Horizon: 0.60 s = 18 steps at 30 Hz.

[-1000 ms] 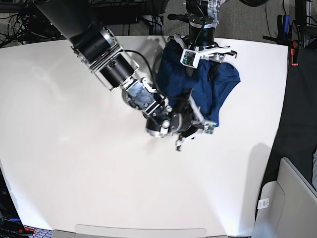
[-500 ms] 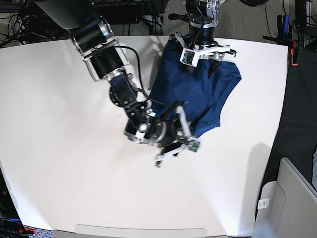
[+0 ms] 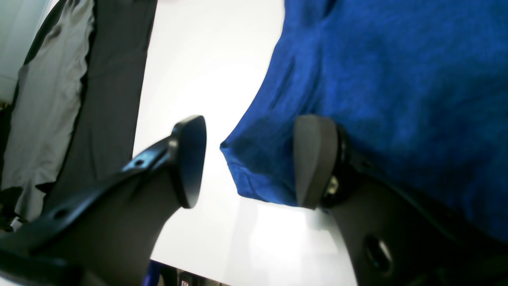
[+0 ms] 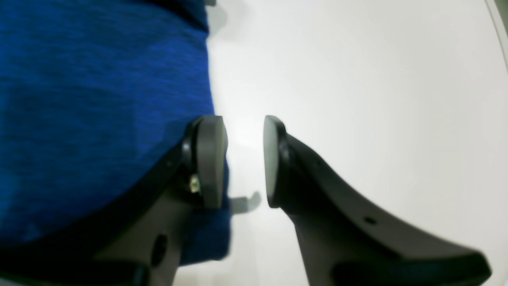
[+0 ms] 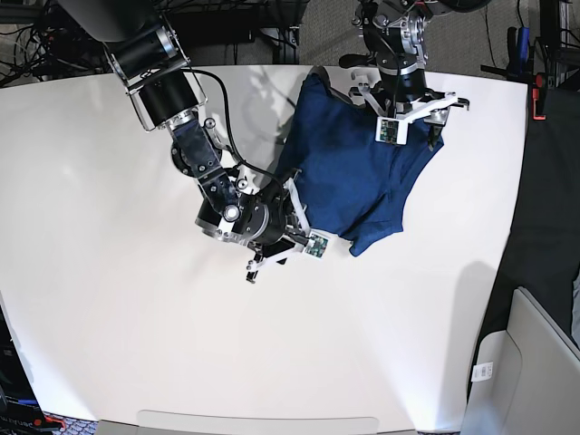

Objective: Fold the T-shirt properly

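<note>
Over the last second the right pincer (image 5: 272,246) has slid back across the worktop (image 5: 109,299), from the lower front edge of the T-shirt (image 5: 349,177) to a spot just off its left edge. In the right wrist view its 2 pads stand part-way apart over bare white surface with nothing between them, so it is released; the navy cloth lies just beside the inner pad, and contact cannot be told from that close blurred view.

The left pincer (image 5: 426,116) has moved slightly toward the shirt's right edge at the far side. Its pads are part-way apart, also released. In the left wrist view a hemmed corner of the cloth lies in the gap between them, ungripped.

T-shirt position: far right-centre of the worktop, bunched into a rough rounded heap with a loose tail pointing toward the near side. It now lies flatter and wider than a second ago.

Judgement: the cloth has just been let go after a drag or fold. The heap is not yet a tidy rectangle, so folding is unfinished; fresh grasps on edges are probably needed.

Writing: 1 small white tag at the lower right of the base view, off the worktop, too small to read. No brand legible anywhere.
</note>
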{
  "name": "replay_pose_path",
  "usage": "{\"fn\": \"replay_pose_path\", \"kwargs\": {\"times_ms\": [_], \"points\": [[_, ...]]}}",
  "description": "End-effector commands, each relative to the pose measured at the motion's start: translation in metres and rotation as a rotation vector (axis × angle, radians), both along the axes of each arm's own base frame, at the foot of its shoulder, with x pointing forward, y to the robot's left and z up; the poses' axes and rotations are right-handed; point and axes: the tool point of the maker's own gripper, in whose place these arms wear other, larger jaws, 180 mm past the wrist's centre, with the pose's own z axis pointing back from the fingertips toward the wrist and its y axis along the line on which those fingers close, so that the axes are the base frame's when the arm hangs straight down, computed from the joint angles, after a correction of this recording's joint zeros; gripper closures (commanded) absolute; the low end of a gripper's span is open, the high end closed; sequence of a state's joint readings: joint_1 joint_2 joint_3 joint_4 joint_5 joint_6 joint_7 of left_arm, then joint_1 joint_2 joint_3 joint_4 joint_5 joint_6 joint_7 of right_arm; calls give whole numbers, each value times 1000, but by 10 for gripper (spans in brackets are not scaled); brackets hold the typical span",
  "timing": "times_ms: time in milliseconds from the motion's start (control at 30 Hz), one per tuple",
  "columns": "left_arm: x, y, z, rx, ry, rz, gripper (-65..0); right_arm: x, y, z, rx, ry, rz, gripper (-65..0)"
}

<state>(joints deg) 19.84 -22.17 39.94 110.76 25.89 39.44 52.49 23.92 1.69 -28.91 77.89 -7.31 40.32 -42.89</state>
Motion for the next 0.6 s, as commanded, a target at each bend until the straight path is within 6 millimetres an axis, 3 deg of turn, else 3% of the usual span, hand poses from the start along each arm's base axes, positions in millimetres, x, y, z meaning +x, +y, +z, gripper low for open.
{"fn": "replay_pose_path", "kwargs": {"times_ms": [0,233,433,567], "points": [[2,-2,5,-1,-31,2,-341,10,10,21,47,-48,9,-175],[-4,-4,-27,34,44,17,-341,-12,8,1,41,0,13,-174],[27,-4,-16,65,-44,-11,-341,-40,-11,-11,-2,22,0,-174],[46,0,-20,121,-79,-40,-341,-55,-17,-4,-32,10,-13,-174]]}}
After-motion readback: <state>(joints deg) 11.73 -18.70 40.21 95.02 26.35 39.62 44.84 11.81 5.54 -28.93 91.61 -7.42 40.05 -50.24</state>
